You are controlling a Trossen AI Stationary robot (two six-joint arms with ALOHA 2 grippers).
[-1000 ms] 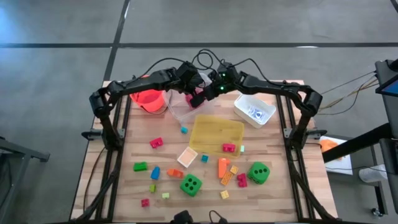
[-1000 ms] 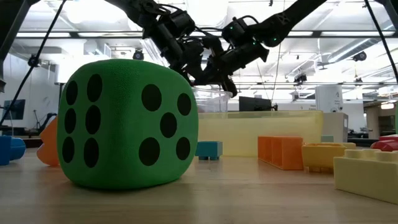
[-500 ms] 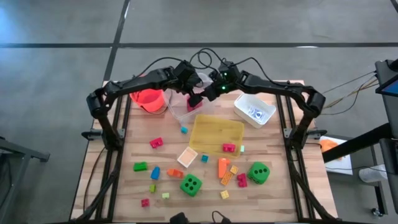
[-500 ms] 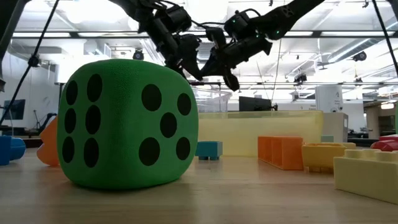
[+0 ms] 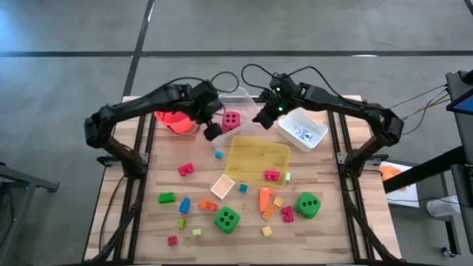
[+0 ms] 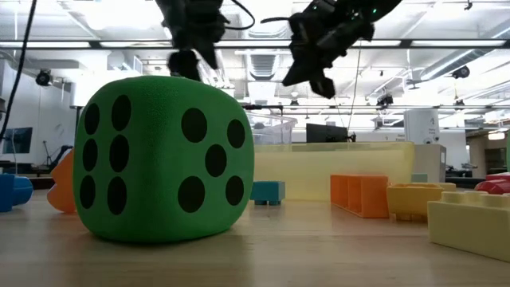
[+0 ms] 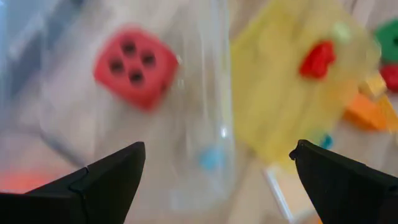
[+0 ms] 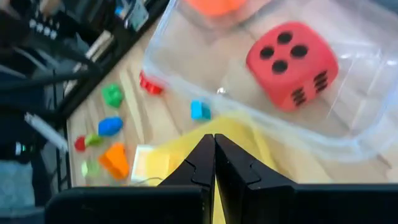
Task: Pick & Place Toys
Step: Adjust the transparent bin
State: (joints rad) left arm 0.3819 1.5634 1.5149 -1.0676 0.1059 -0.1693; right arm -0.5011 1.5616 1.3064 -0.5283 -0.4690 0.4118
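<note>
A pink dotted dice (image 5: 231, 120) lies on the floor of the clear tray (image 5: 240, 97) at the far middle; it also shows in the left wrist view (image 7: 135, 65) and the right wrist view (image 8: 292, 56). My left gripper (image 5: 211, 130) (image 7: 219, 149) hangs open and empty above the tray's near left side. My right gripper (image 5: 262, 117) (image 8: 214, 138) hangs shut and empty above the tray's right side. Two green dice (image 5: 227, 219) (image 5: 308, 205) and several small blocks, such as a pink one (image 5: 185, 169) and an orange one (image 5: 264, 198), lie on the near half of the table.
An orange bucket (image 5: 175, 118) stands left of the clear tray. A yellow tray (image 5: 255, 151) holding a red block (image 5: 272, 175) lies at mid-table. A white tray (image 5: 303, 129) is at the far right. In the low view a green dice (image 6: 163, 155) fills the foreground.
Both grippers were close together over the clear tray and have drawn apart and risen. My left gripper went toward the table's left and near edges, my right gripper toward the right edge. The pink dice, earlier between them, now lies uncovered in the clear tray.
</note>
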